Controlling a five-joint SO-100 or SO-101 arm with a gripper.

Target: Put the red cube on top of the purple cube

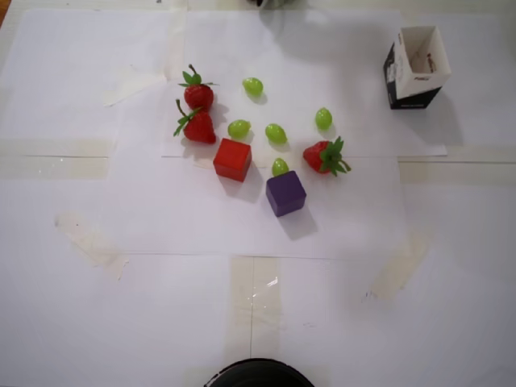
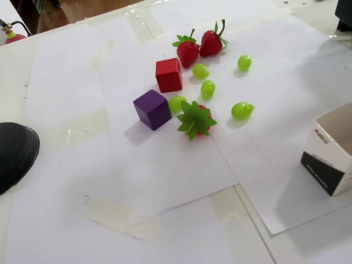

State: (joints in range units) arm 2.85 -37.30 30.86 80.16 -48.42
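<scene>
While the red cube (image 1: 233, 159) sits untouched on the paper, nothing is stacked yet.
It lies near the purple cube (image 1: 285, 193), apart from it, with a grape (image 1: 239, 128) and strawberry (image 1: 198, 126) just beside. I'd descend straight over it, clear of the fruit; the fingers are out of view, so I cannot tell their state.
</scene>
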